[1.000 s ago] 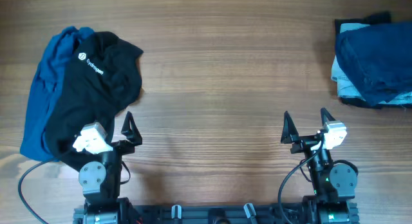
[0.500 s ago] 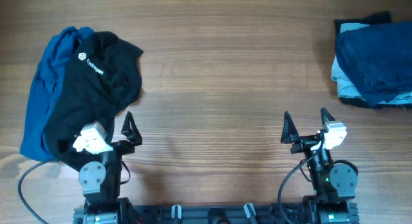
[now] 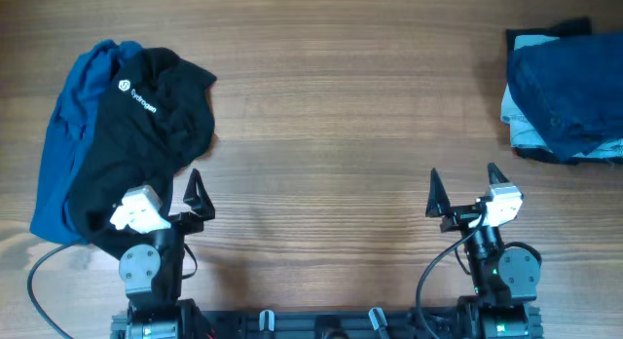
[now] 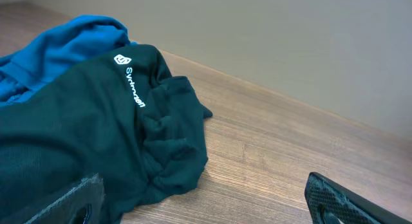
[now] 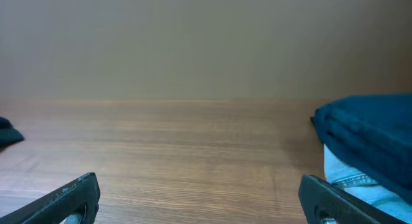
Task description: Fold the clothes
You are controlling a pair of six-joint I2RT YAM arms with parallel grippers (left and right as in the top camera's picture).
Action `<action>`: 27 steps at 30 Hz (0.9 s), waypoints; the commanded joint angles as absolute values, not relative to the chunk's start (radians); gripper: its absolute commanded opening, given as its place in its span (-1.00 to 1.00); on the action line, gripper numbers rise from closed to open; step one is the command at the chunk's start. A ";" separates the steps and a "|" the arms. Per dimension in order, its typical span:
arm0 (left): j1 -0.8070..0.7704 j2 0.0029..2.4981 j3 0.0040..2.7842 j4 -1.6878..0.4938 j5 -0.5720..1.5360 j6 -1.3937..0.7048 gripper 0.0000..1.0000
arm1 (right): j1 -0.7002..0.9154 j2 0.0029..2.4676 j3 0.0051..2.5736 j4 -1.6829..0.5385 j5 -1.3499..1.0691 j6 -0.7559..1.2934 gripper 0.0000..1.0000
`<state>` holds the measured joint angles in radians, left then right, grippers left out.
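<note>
The black T-shirt (image 3: 146, 134) lies crumpled at the frame's left. The left tool (image 3: 167, 188) and right tool (image 3: 463, 181) stand wide, holding nothing.

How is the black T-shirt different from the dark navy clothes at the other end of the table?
The black T-shirt lies loose and crumpled at the left, draped over a bright blue garment; the dark navy clothes sit in a compact stack at the right, on pale blue fabric. The T-shirt carries a white logo and lettering; the navy clothes show no print. Both are dark, soft, and rest on the table.
</note>
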<state>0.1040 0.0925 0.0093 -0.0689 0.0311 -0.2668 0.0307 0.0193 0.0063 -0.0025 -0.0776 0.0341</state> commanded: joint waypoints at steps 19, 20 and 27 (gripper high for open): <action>0.100 0.087 0.006 -0.076 0.025 -0.246 1.00 | 0.027 0.007 0.007 0.017 -0.022 -0.027 0.99; 0.100 0.087 0.006 -0.076 0.025 -0.246 1.00 | 0.027 0.007 0.007 0.030 -0.022 -0.027 0.99; 0.100 0.087 0.006 -0.073 0.057 -0.247 1.00 | 0.027 0.007 0.007 0.228 -0.061 -0.024 1.00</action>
